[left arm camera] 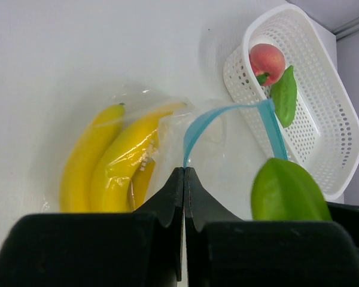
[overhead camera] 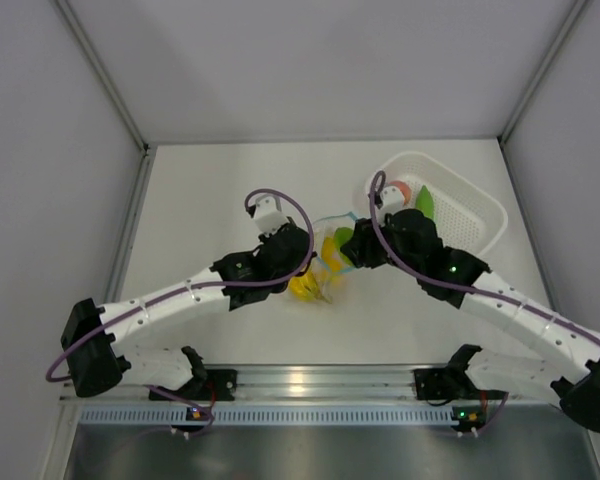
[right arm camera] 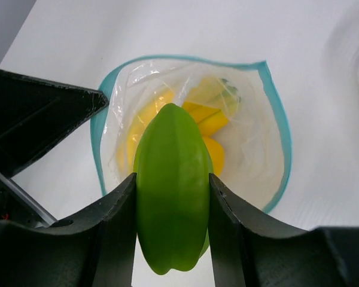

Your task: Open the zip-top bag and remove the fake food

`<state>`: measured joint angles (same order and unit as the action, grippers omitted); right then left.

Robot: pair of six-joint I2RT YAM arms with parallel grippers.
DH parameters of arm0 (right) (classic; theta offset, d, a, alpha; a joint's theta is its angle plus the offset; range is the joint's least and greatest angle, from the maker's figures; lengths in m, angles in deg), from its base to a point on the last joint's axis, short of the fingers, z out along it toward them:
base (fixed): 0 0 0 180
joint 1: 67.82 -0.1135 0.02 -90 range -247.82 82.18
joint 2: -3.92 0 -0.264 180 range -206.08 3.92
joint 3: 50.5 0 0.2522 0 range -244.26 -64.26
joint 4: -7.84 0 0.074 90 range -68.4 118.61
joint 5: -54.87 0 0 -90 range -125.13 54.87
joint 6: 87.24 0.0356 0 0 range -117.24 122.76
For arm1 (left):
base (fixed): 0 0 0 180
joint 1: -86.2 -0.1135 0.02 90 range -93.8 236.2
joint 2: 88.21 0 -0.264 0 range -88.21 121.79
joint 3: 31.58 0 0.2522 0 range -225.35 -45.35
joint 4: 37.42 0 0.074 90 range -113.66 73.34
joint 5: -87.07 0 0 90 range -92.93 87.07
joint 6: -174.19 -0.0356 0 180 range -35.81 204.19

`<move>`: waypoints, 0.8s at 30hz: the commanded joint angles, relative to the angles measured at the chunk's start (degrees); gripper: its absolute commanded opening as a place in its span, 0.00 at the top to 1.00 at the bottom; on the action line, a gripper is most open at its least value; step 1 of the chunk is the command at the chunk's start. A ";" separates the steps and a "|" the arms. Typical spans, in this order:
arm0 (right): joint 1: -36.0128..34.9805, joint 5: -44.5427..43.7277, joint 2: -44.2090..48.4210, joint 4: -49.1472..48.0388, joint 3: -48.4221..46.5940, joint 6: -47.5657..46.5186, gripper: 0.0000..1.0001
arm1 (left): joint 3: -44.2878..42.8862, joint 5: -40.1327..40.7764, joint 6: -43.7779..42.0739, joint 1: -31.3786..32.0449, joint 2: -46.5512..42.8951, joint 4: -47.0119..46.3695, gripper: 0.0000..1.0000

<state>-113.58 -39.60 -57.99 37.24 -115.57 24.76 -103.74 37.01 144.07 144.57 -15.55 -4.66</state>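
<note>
The zip-top bag (right arm camera: 257, 149) lies on the table with its blue-edged mouth pulled wide open. My left gripper (left arm camera: 184, 171) is shut on the blue zip strip (left arm camera: 227, 110) at the mouth's near side. A yellow banana bunch (left arm camera: 102, 161) and other yellow pieces (right arm camera: 212, 122) of fake food are inside the bag. My right gripper (right arm camera: 172, 179) is shut on a green fruit piece (right arm camera: 170, 197), held just above the open mouth. From above, both grippers meet over the bag (overhead camera: 325, 280), left gripper (overhead camera: 315, 262) beside right gripper (overhead camera: 348, 245).
A white perforated basket (left arm camera: 239, 72) stands to the right of the bag, holding a pink peach (left arm camera: 267, 60) and a green leaf-shaped piece (left arm camera: 284, 95). In the top view the basket (overhead camera: 480, 205) sits at the back right, near the right wall.
</note>
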 commanded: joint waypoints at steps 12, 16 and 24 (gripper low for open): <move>8.30 -21.81 7.44 11.77 -7.65 -4.86 0.78 | -0.41 1.37 -0.90 -1.59 1.08 -1.25 1.00; 22.88 -20.84 1.81 12.58 -8.98 -5.56 0.78 | -1.11 1.89 -2.04 -1.77 0.37 -0.03 1.00; 42.40 -7.23 -17.69 11.96 -14.95 -10.05 0.73 | -8.66 -11.37 -14.42 -10.10 3.18 5.50 1.00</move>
<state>-75.13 -53.15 -70.93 48.74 -126.15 17.11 -107.41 31.68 136.79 138.34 -13.15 -1.60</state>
